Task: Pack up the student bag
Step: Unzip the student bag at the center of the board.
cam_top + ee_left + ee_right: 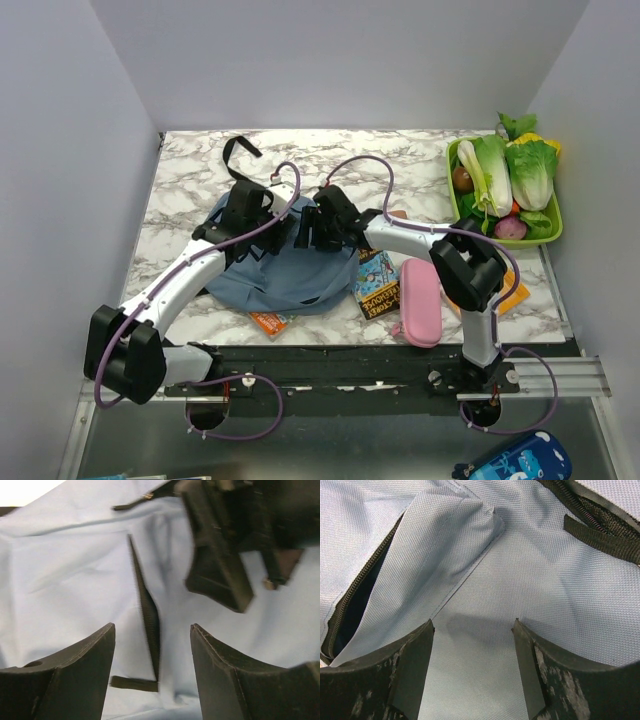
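Marble-look surface [190,170], plain grey walls [350,60] all round, that's our setup, so straight to the business end. Our left claw [151,627] is spread wide with nothing in it, hanging right over the student bag [290,275]. A dark zipper line [147,610] runs lengthwise away from it, starting pretty much at the gap between its fingers. Our right claw [473,622] is spread and empty too, hovering over plain blue fabric, with a gaping zip opening [350,605] off to the left in its wrist view. We can't tell if that's the same zip.

Both claws sit close together over the bag's far half, left one on the bag's left part, right one on its right. So the bag is directly under both, lying flat, its black strap [240,148] trailing off the far end. Our guess is that the left claw is better lined up along the zipper, while the right arm is nearer the loose stuff.

Going outward, a book [378,283] touches the bag's right edge, a pink pencil case [420,300] lies just right of that, and an orange item [270,322] peeks out at the bag's near edge. Well to the bag's right there's a green tray [540,241] of veg.
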Available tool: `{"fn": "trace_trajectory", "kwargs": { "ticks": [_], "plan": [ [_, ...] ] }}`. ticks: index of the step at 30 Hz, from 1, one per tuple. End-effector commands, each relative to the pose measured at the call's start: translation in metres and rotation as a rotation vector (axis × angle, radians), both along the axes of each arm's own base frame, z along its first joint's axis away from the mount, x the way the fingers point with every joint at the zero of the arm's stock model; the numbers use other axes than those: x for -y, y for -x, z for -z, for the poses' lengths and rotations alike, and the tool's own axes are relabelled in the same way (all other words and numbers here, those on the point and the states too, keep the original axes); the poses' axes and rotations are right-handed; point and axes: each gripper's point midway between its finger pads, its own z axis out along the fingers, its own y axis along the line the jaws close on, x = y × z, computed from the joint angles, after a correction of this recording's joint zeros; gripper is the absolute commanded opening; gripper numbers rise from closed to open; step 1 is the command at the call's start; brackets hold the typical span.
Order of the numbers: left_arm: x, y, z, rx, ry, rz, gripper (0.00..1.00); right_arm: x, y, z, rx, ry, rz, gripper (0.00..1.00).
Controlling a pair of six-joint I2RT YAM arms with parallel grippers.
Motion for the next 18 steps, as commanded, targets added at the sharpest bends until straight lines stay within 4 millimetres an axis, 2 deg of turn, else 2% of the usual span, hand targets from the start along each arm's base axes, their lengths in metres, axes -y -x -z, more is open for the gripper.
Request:
{"fn": "trace_trajectory", "kwargs": {
  "ticks": [1,5,11,18],
  "plan": [
    [-0.031,-0.033,-0.010,0.152,-0.126,-0.146,0.69,0.020,0.009,0.033,-0.059,0.079,0.038,0.74],
    [-0.021,-0.029,-0.001,0.112,-0.108,-0.095,0.69,0.021,0.009,0.034,-0.059,0.079,0.039,0.73],
    [-0.006,-0.009,0.015,0.037,-0.104,0.016,0.69,0.025,0.009,0.037,-0.066,0.081,0.050,0.73],
    [-0.015,-0.020,0.023,0.079,-0.176,-0.010,0.69,0.028,0.009,0.036,-0.065,0.069,0.063,0.72]
  ]
}}
